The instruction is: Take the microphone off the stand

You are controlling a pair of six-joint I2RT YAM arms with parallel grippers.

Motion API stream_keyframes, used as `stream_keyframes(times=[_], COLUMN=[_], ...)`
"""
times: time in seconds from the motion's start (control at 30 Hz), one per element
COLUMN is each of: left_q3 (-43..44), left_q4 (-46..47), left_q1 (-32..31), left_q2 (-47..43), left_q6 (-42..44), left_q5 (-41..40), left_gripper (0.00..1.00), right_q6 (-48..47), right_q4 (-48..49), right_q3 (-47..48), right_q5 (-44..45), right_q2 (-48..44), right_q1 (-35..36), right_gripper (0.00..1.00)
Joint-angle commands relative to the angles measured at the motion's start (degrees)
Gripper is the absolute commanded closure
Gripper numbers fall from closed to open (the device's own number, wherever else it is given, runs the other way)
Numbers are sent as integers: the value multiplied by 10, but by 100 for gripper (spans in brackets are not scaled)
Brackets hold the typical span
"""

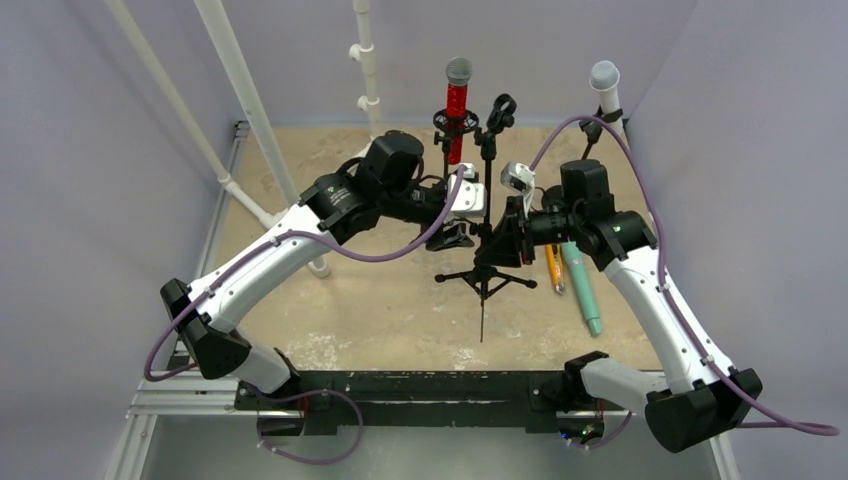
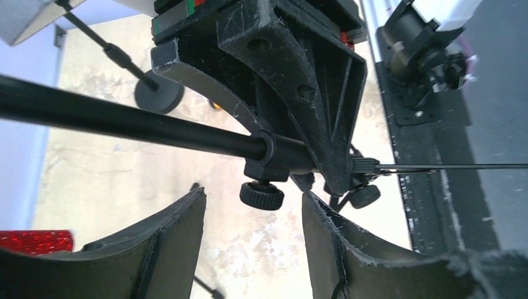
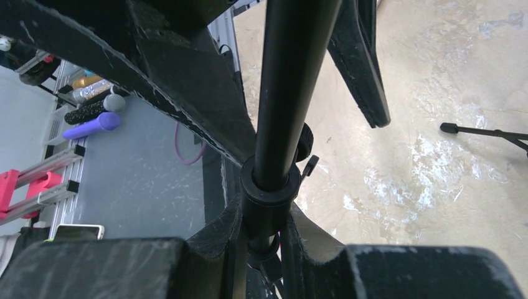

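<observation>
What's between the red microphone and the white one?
In the top view: an empty clip atop the black stand, between red microphone and white microphone.

Pale lavender walls (image 1: 60,200) close in the desk (image 1: 390,320) on three sides. The desk top is tan and mottled, scuffed white toward the front. White pipes (image 1: 253,100) slant upward at the left and rear. Aluminium framing (image 1: 128,445) shows at the near left corner. The light is soft and even.

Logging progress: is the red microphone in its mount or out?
In: the red microphone stands upright through the black ring mount.
</observation>
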Motion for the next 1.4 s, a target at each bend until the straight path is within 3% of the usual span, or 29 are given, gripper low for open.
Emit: stream_keyframes(times=[0.0, 0.07, 0.33, 0.53, 0.63, 0.77, 0.87, 0.93, 1.1, 1.23, 1.37], left_q3=[27, 28, 42, 78, 90, 79, 66, 55, 13, -19, -75], left_q4=[23, 26, -12, -56, -54, -34, -21, -21, -17, 16, 89], left_q1=[-13, -18, -17, 20, 45, 56, 62, 66, 70, 65, 31], left_q2=[-7, -5, 12, 43, 65, 79, 83, 78, 34, -12, -70], left_q6=[53, 51, 29, -64, -137, -206, -250, -255, -210, -174, -101], left_q5=[-71, -72, 3, 166, 246, 294, 324, 323, 246, 141, -13], left_gripper=[46, 52, 99, 100, 94, 87, 73, 54, 25, 21, 21], right_q6=[10, 10, -27, -133, -186, -200, -208, -205, -166, -111, -56], right_q4=[19, 20, 0, -100, -142, -143, -145, -140, -121, -112, -84], right_q3=[25, 23, 21, 59, 84, 92, 96, 93, 82, 82, 72], right_q5=[-33, -33, -15, 27, 53, 74, 81, 77, 51, 12, -18], right_q2=[-2, -2, -12, -2, 8, 2, 0, -2, 1, 19, 27], right_q1=[2, 1, 2, 2, 2, 2, 2, 2, 1, 2, 1], right_gripper=[100, 100, 100, 100, 100, 100, 100, 100, 100, 100, 100])
